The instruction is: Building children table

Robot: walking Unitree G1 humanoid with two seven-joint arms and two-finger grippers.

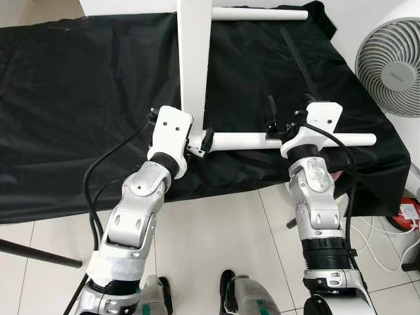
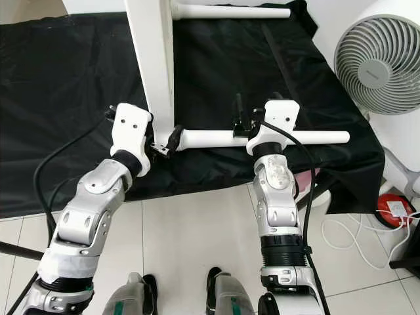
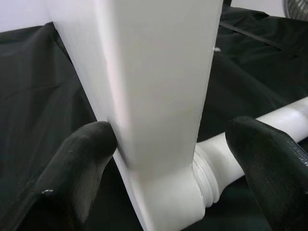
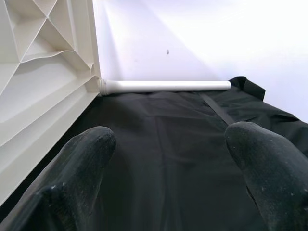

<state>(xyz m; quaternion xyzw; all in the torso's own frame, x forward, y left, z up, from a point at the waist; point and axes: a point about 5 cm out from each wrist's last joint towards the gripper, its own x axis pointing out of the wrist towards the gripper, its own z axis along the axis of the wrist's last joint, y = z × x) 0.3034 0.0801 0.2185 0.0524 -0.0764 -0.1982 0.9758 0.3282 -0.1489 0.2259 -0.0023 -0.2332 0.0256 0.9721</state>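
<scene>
A white table top (image 1: 195,59) stands on its edge on the black cloth (image 1: 79,98). One white leg (image 1: 259,14) sticks out from its far corner to the right. A second white leg (image 1: 236,140) joins its near corner and lies level, pointing right. My left gripper (image 1: 190,134) straddles that near corner, open. In the left wrist view one finger (image 3: 91,149) touches the panel's side, while the other finger (image 3: 264,159) stands off beyond the leg's threaded end. My right gripper (image 1: 289,102) hovers over the middle of the near leg, open, with nothing between its fingers (image 4: 77,163).
The black cloth covers a low platform whose front edge runs just before my arms. A white fan (image 1: 394,65) stands at the right. Cables and a red box (image 1: 408,211) lie on the tiled floor (image 1: 216,230) at the right. A dark rod (image 1: 33,252) crosses the floor lower left.
</scene>
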